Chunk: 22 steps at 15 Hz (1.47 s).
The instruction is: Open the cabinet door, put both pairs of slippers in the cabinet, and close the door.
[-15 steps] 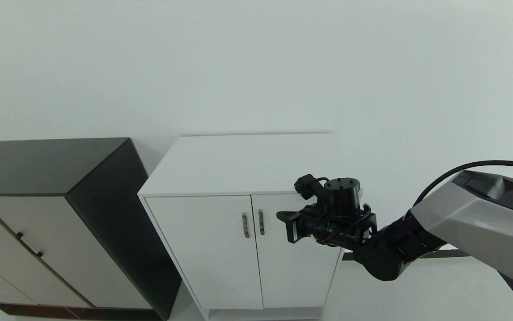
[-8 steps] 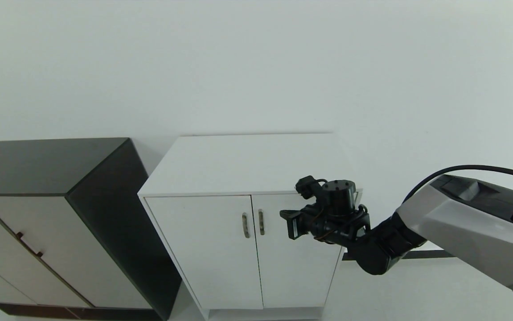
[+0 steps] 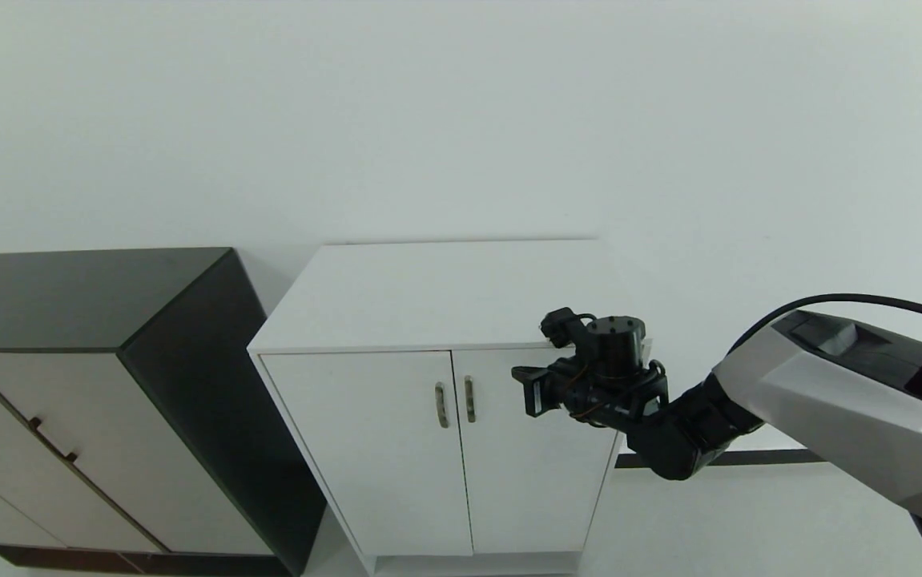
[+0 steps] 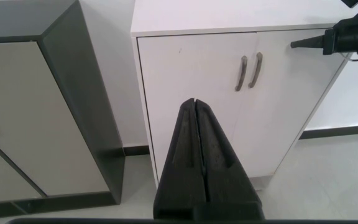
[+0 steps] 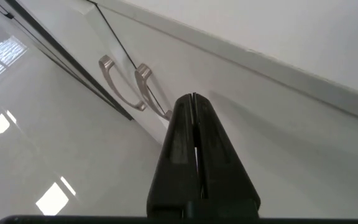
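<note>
- Left of the white cabinet, across a narrow gap, stands a dark cabinet: black slab top and side, flat pale fronts, small dark knobs.
- The left gripper hangs well back from the white cabinet's front, aimed towards its left door. It is a black, matte wedge, with its two fingers pressed flat together along a thin seam and nothing between them.
- The white cabinet is a plain box with a smooth flat top. Both doors are shut and meet at a fine centre line, and their faces are a plain matte white.
- Two slim, curved metal handles stand upright on either side of that line.
- The right gripper sits before the cabinet's right door, high up and just right of the handles, clear of them. Its black jaws are closed on nothing, and I cannot tell whether it touches the door.
</note>
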Motion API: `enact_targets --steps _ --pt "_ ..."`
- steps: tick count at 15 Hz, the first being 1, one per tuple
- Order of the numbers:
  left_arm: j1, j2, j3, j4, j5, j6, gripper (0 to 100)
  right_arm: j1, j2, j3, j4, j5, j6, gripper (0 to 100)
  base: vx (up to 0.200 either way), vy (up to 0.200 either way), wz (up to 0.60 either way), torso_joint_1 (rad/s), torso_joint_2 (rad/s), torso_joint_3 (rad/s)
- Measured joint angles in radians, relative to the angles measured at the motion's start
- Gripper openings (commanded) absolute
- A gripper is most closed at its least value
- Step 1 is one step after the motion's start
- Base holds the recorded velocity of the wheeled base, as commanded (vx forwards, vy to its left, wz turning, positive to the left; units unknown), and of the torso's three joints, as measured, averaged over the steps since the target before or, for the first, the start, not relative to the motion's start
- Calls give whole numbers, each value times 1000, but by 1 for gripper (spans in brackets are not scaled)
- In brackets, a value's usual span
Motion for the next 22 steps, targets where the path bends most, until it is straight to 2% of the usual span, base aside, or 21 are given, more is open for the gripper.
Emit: enact_targets --steps 16,18,22 --pt "0 0 0 0 1 0 0 -27 55 -68 3 -43 -2 0 0 0 0 0 0 0" --pt "0 0 0 0 1 0 0 -22 29 -31 -5 -63 -3 0 0 0 0 0 0 0" --pt "1 0 0 0 1 0 0 -9 -92 139 -50 -69 -7 0 0 0 0 0 0 0"
